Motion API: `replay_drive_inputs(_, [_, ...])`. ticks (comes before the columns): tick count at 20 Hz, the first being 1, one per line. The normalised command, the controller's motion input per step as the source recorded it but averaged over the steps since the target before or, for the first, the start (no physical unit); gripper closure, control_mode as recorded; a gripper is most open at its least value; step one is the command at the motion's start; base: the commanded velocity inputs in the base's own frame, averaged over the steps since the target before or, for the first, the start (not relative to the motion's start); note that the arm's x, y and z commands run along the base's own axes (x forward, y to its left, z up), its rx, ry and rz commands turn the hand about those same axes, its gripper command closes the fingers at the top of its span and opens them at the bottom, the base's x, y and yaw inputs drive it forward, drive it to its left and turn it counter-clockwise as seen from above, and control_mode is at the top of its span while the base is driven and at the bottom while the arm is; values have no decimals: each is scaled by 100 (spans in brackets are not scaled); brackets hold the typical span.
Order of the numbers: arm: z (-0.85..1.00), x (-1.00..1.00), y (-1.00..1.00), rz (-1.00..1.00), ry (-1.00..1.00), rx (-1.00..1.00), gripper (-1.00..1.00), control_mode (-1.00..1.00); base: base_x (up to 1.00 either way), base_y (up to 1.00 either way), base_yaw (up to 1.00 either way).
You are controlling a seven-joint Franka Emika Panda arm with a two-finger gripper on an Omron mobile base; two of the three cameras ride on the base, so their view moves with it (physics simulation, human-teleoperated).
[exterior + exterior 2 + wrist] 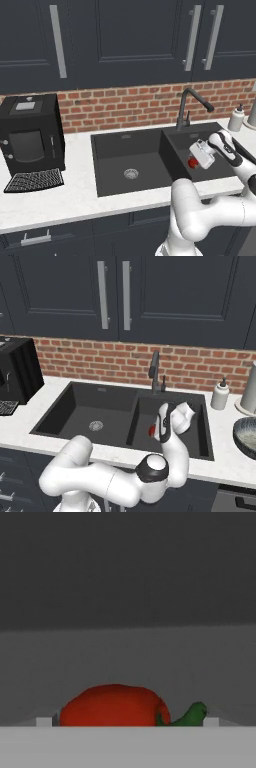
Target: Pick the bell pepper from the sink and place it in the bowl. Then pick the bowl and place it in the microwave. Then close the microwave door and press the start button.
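The red bell pepper (192, 162) (151, 430) lies on the floor of the right basin of the black sink (107, 142) (70, 406). In the hand view the bell pepper (115, 706) sits low in the picture, its green stem pointing right. My gripper (196, 158) (158, 429) (127, 722) reaches down into that basin just above the pepper. It is open, with a fingertip on each side of the pepper and neither touching it. Part of the bowl (246, 437) shows on the counter at the far right. The microwave and its door are out of view.
A black arched faucet (187, 107) (155, 373) rises behind the sink. A soap dispenser (236, 119) (219, 395) and a white cylinder (248, 388) stand at the back right. A black coffee machine (30, 135) occupies the left counter. Dark cabinets hang above.
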Motion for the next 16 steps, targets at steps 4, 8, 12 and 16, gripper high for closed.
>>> replay_drive_inputs(4, [-32, 0, 5, 1, -2, 0, 100, -100, 0, 0, 0])
replay_drive_inputs(8, [-6, -13, -2, 0, -4, 0, 100, -100, 0, 0, 0])
replay_drive_inputs(12, [23, -55, -26, 0, -10, 3, 100, -100, 0, 0, 0])
replay_drive_inputs(16, [65, -69, -35, 0, -5, 6, 100, -100, 0, 0, 0])
